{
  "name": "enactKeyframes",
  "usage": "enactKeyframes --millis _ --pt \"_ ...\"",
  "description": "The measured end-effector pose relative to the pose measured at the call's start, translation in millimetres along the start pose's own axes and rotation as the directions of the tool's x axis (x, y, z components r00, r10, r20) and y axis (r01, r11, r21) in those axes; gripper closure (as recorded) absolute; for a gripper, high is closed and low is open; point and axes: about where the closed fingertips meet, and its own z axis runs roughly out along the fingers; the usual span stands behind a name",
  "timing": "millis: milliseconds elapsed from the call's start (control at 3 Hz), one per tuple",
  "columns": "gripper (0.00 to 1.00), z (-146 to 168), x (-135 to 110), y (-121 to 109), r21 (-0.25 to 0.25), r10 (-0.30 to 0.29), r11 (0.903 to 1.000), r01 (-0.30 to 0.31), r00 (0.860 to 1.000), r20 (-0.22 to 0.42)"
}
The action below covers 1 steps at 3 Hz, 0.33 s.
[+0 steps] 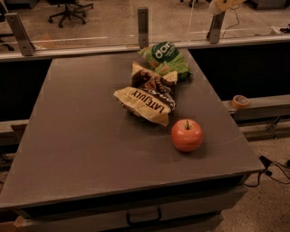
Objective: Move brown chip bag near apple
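The crinkly dark brown and cream chip bag [147,97] with "LATE JULY" lettering lies flat on the dark grey tabletop [81,136], a little right of the middle and toward the far edge. Its far end touches or slightly overlaps the smaller crumpled green chip bag [165,58], which sits close to the far edge. The round red-orange apple [186,135] with a short dark stem stands nearer the right edge, toward the near right corner, with only a short gap between it and the bag's cream near corner.

The robot's pale gripper [222,4] shows only as a sliver at the top of the view, high beyond the far right corner and well apart from the bag. How far open it is cannot be told, nor whether it has hold of anything.

The bag is probably very light, soft and puffy, with slick film that gives under pressure and brittle chips inside. A gentle pinch looks safest, either on the raised crumpled fold in the dark middle or on the flat cream sealed end nearest the apple. Taking hold at the far end risks catching the green bag too. Dragging the bag could nudge the apple, which looks free to roll toward the right edge, so a short lift and set-down seems wiser
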Motion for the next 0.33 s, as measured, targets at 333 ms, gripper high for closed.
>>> enactKeyframes --millis 333 --pt "0.0 -23.0 -22.3 -21.3 0.051 -0.029 0.9984 0.027 0.999 0.042"
